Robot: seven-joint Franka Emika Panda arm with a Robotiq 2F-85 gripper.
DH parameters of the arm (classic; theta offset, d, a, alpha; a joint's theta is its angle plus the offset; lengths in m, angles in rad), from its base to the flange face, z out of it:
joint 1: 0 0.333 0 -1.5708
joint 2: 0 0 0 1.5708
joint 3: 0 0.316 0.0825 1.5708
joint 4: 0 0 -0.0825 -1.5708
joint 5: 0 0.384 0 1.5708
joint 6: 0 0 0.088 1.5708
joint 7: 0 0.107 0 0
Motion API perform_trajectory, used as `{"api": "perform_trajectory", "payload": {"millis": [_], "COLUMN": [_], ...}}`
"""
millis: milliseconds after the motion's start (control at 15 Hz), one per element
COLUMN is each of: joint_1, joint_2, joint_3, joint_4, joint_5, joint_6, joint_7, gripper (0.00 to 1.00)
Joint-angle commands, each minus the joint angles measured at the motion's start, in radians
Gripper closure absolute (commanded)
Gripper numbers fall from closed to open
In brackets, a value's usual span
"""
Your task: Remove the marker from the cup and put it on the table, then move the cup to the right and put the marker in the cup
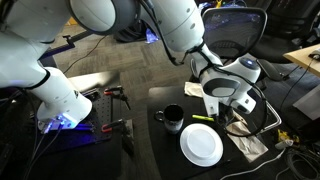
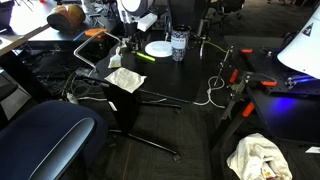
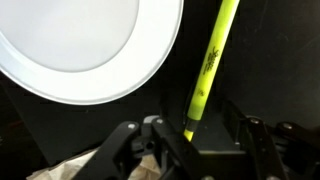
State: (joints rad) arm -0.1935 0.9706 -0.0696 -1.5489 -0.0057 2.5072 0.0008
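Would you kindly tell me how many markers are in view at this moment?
1. The yellow-green marker lies on the black table, beside the white plate and near the dark cup. No other shows, though the arm hides part of the table.

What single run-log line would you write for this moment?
marker: lying on table beside plate | fingers: straddling marker's near end, grip unclear | cup: upright, apart from marker
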Motion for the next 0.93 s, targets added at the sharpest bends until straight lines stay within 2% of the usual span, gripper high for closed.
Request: {"api": "perform_trajectory", "payload": {"millis": [0,267,533,867], "joint_1": [-0.028,-0.041,-0.020,0.002], "joint_2": [0.007,0.007,-0.005,-0.158], "joint_3": [0.019,0.023,0.005,-0.005], "joint_4": [0.018,0.019,0.009,-0.146], "joint_5": [0.040,0.061,0.052,0.062], "joint_6": [0.017,0.020,0.007,0.052], "joint_7": [-0.027,-0.030,-0.001,0.047], "gripper": [0.73,1.00,0.96,0.96]}}
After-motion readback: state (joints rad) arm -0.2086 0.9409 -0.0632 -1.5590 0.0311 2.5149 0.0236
